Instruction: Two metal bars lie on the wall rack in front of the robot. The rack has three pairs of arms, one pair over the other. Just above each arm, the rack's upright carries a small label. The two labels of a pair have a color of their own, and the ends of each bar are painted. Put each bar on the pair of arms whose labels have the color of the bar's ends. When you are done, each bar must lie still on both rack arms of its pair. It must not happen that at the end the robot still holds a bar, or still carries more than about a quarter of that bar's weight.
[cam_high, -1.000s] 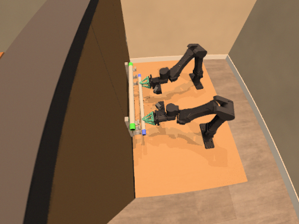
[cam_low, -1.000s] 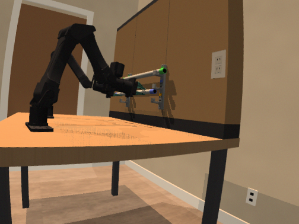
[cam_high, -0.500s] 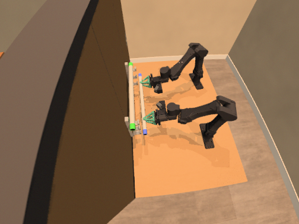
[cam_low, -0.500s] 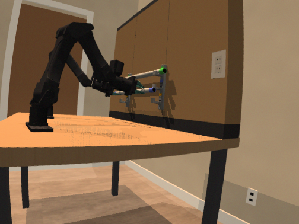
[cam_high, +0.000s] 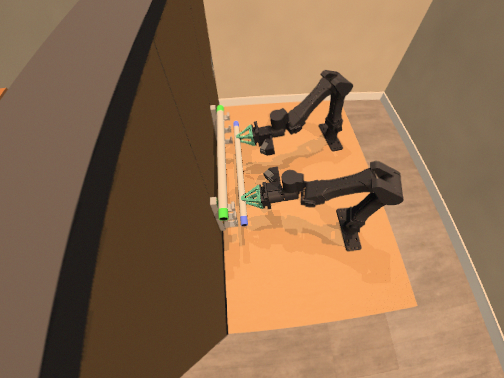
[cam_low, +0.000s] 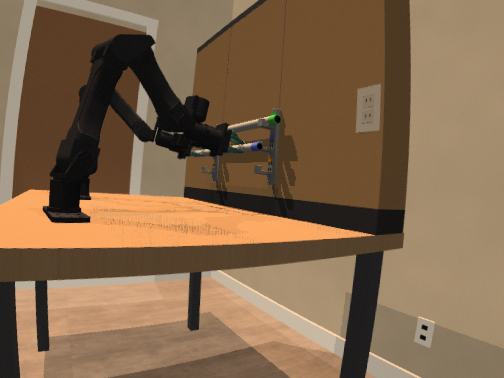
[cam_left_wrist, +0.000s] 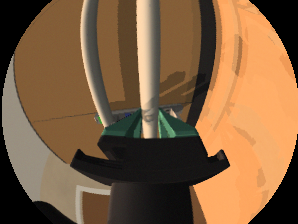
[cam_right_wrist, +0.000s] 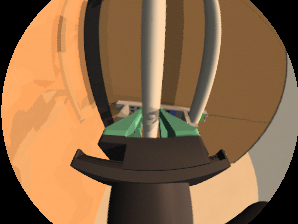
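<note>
Top: blue-ended bar (cam_high: 240, 172) lengthwise along rack (cam_high: 213, 201)

A blue-ended bar (cam_high: 240, 172) sits between both grippers' green fingers (cam_high: 252, 197), apart from what seems the rack (cam_high: 213, 201).

I've got an orange-topped tbl (cam_high: 310, 290) (cam_low: 150, 237) (cam_left_wrist: 255, 125) (cam_right_wrist: 30, 100) w/ a brownish edge and dark legs. Directly on it I see two dark base plates: my L arm's base (cam_high: 354, 246) (cam_low: 87, 197) and my R arm's base (cam_high: 336, 146) (cam_low: 77, 218), both flat, well apart, on the side away from the brown wall panel (cam_high: 145, 250) (cam_low: 330, 115). Panel's upright along the tbl's front edge, dark strip at bottom. Arm shadows fall across the top, approx. between bases & panel.
</note>
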